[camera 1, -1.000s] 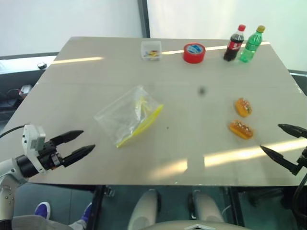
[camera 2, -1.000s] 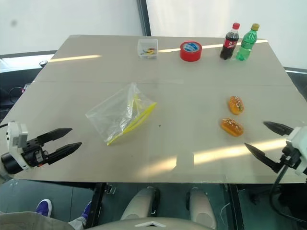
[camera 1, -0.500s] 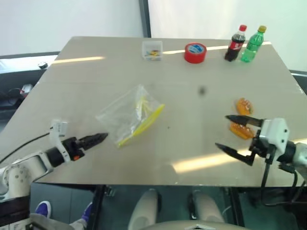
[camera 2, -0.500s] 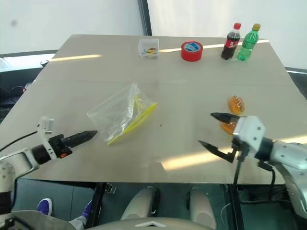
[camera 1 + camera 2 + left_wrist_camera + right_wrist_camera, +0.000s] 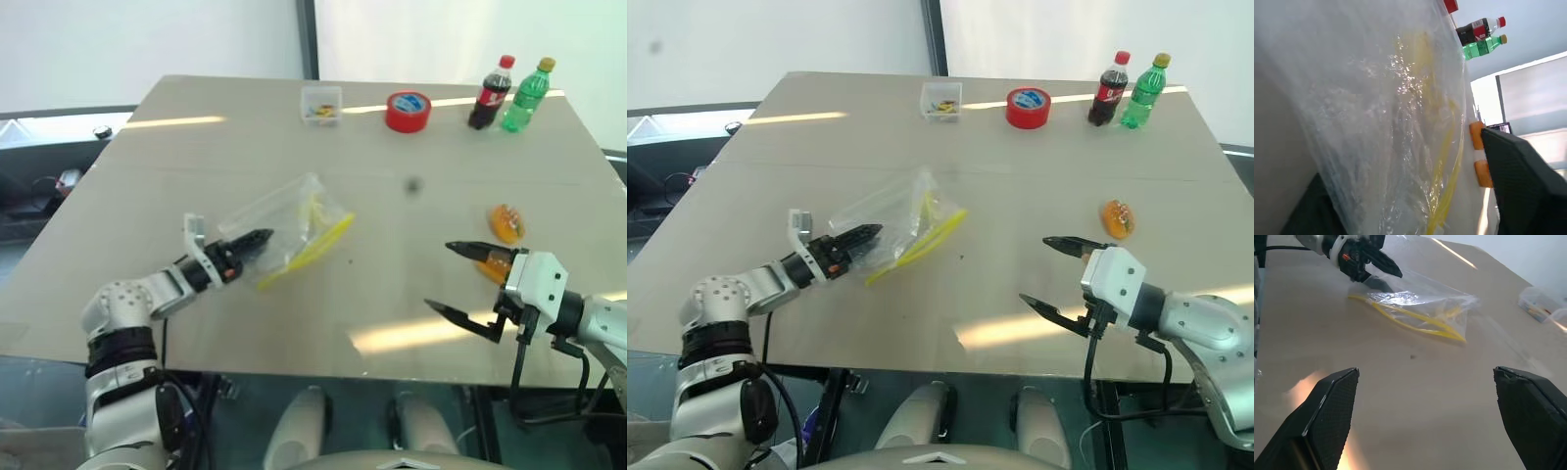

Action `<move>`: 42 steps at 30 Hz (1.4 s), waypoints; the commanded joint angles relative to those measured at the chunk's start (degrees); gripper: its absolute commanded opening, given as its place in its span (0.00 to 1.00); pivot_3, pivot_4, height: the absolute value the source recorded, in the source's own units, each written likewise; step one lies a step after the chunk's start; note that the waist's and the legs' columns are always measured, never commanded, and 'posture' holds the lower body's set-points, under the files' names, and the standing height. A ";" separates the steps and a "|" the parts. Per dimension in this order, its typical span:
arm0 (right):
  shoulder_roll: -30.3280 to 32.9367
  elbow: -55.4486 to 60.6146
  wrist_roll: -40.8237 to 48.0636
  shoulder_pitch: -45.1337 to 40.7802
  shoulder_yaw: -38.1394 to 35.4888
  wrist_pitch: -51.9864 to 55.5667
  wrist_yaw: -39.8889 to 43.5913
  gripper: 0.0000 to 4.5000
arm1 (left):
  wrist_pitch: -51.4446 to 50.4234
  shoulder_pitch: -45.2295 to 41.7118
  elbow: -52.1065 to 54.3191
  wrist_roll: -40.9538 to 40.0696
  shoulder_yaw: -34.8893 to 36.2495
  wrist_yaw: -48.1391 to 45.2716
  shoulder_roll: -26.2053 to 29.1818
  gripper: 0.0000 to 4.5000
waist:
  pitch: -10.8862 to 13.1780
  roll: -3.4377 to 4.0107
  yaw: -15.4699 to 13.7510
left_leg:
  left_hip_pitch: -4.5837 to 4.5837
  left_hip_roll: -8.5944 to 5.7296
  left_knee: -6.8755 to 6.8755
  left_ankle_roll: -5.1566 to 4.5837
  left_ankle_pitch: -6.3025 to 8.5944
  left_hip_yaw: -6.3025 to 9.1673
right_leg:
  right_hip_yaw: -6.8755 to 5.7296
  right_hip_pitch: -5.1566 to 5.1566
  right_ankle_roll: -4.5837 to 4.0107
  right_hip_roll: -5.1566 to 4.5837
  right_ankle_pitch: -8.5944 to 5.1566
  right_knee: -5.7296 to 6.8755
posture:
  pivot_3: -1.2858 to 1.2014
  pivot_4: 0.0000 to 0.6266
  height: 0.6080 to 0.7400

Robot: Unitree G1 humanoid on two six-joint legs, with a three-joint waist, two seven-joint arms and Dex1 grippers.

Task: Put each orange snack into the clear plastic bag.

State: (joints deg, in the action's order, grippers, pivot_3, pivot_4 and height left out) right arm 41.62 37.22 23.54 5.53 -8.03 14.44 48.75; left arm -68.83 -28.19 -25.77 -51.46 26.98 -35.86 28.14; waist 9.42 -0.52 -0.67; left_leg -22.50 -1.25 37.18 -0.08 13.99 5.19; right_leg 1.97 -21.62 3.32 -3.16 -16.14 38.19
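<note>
**Crinkly plastic first: secure the bag's corner**

Clear plastic bag (image 5: 294, 225) lies left of centre on the table (image 5: 196, 127). The left gripper (image 5: 253, 240) reaches low and nearly level, its 2 fingers straddling the bag's near corner; whether they pinch it I cannot tell. Best to clamp firmly and lift gently. The right gripper (image 5: 458, 278) hovers wide open, empty, beside 2 orange snacks (image 5: 506, 223).

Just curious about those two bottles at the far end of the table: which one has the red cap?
The dark cola bottle; the green bottle beside it has a yellow cap.
</note>
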 commanded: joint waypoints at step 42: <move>-27.01 -57.13 -56.68 -42.22 29.25 -30.79 -41.14 0.10 | -1.91 -2.11 20.89 -61.54 5.00 57.89 -8.59 0.00 | 0.08 -0.46 1.85 | -0.30 -0.09 0.15 0.47 -0.27 -0.24 | 0.43 -0.73 -0.02 0.08 0.00 0.73 | 0.52 0.24 1.00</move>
State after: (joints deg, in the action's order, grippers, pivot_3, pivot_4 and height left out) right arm 15.13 -20.86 -34.14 -34.90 22.09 -15.23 9.08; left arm -71.85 -30.51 -7.33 -111.53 31.82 22.60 19.47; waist 9.50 -0.97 1.18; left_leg -22.80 -1.34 37.33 0.39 13.72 4.96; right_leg 2.39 -22.36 3.30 -3.08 -16.14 38.93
